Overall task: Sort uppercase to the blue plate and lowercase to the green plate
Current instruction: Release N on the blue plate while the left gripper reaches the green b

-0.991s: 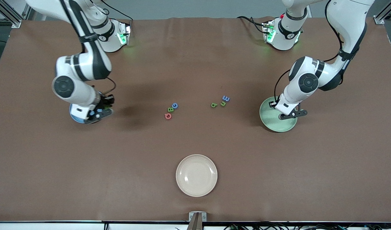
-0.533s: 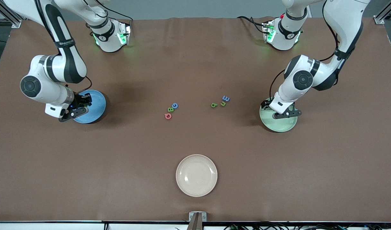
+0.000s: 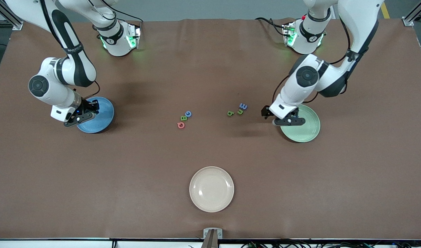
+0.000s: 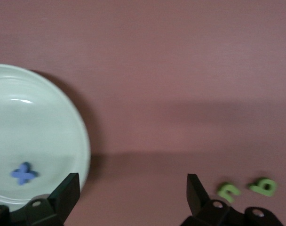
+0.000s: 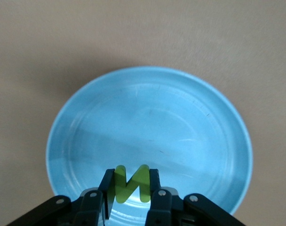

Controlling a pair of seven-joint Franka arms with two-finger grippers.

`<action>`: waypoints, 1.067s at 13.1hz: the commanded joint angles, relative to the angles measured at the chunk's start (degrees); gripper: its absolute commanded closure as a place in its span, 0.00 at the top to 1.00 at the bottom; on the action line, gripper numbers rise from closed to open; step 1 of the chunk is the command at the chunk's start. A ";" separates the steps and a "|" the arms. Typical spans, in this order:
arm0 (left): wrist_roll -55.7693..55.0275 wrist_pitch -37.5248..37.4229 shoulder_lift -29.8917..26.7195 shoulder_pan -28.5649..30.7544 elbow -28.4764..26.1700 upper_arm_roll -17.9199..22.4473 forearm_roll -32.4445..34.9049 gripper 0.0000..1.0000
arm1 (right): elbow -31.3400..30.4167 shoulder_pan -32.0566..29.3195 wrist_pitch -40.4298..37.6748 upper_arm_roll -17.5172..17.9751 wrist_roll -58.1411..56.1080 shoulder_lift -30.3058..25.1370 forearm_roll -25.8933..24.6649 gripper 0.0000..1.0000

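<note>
My right gripper point(image 3: 80, 117) is shut on the green N point(image 5: 130, 183) and holds it over the blue plate point(image 3: 101, 119), near its middle; the plate point(image 5: 180, 117) is otherwise bare. My left gripper point(image 3: 285, 120) is open and empty, over the green plate's point(image 3: 305, 129) edge on the side toward the letters. The blue x point(image 4: 24, 173) lies in the green plate point(image 4: 39, 117). Red Q point(image 3: 181, 125), green B point(image 3: 183, 118) and blue C point(image 3: 188, 113) lie clustered mid-table. Green q point(image 3: 230, 113), green n point(image 3: 240, 111) and blue w (or m) lie between them and the green plate.
A cream plate point(image 3: 211, 189) sits nearer the front camera, at the table's middle. The brown table point(image 3: 145, 165) lies bare around it. Both arm bases stand along the table's edge farthest from that camera.
My left gripper moved off the green plate's middle toward the lowercase letters, uncovering the plate. My right gripper shifted from over the blue plate's rim to its middle, still holding the N.
</note>
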 commanded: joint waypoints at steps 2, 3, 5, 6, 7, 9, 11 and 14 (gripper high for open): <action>-6.79 -0.69 6.49 -6.67 6.49 0.19 0.72 1.00 | -1.03 -1.91 3.76 0.91 0.00 2.05 -0.82 0.12; -9.08 -0.60 7.64 -7.73 7.46 0.19 1.24 1.00 | -1.03 -2.09 4.46 0.91 0.00 2.75 -0.91 0.12; -11.47 -0.60 9.84 -10.54 9.22 0.36 3.08 0.99 | -0.94 -2.79 4.73 1.00 0.00 3.28 -0.82 0.16; -12.09 -0.60 11.24 -11.68 9.83 0.36 5.18 0.99 | -0.85 -2.79 4.65 0.92 0.09 3.29 -0.82 0.41; -12.97 -0.51 12.38 -12.30 10.27 0.36 8.33 0.99 | -0.77 -2.79 4.56 0.91 0.09 3.20 -0.82 0.99; -16.03 -0.51 14.93 -13.71 11.50 0.36 14.49 0.99 | -0.42 -3.14 3.77 0.91 0.09 2.85 -0.82 1.00; -18.24 -0.51 18.53 -14.59 13.96 0.63 19.15 0.98 | 1.42 -3.15 -0.60 0.83 0.61 1.27 -0.82 1.00; -19.74 -0.51 21.53 -15.56 15.11 0.63 24.44 0.93 | 6.07 -4.72 -10.62 0.83 0.97 -2.42 -0.12 1.00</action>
